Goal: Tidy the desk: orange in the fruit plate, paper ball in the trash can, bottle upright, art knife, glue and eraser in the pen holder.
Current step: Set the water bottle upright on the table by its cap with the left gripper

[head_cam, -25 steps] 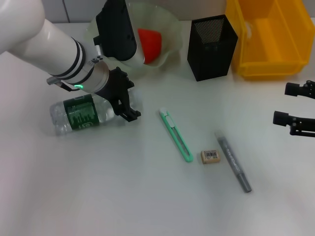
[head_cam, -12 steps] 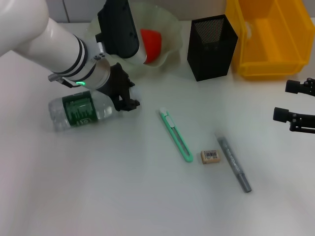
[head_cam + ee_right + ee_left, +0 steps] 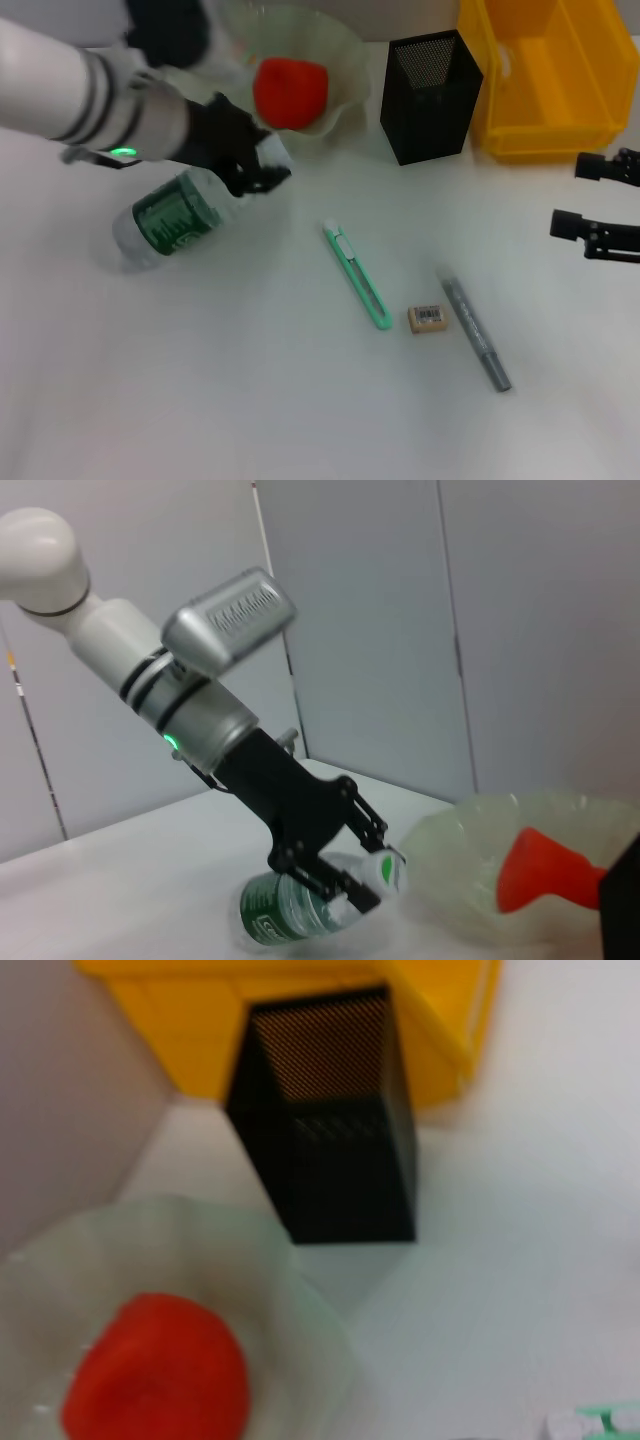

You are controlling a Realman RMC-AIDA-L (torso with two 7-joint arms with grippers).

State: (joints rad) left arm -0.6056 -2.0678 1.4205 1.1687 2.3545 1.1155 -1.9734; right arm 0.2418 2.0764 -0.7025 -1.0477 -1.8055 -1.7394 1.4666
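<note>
Left gripper (image 3: pixel 255 165) is clamped on the neck of the bottle (image 3: pixel 175 215), cap end raised toward one o'clock and base on the tabletop (image 3: pixel 250 400) — tilted, not yet upright, so that step is underway by my read. The orange (image 3: pixel 290 92) already sits in the fruit plate (image 3: pixel 345 85) at twelve o'clock: that one looks done. A pale lump shows in the trash can (image 3: pixel 545 90) at two o'clock, perhaps the paper ball; I cannot tell for sure. Waiting at centre: art knife (image 3: pixel 357 275), eraser (image 3: pixel 427 318) just beside the glue (image 3: pixel 477 334), none in the pen holder (image 3: pixel 432 95) at one o'clock. Right gripper (image 3: pixel 600 205) hangs at three o'clock, fingers spread, holding nothing.
</note>
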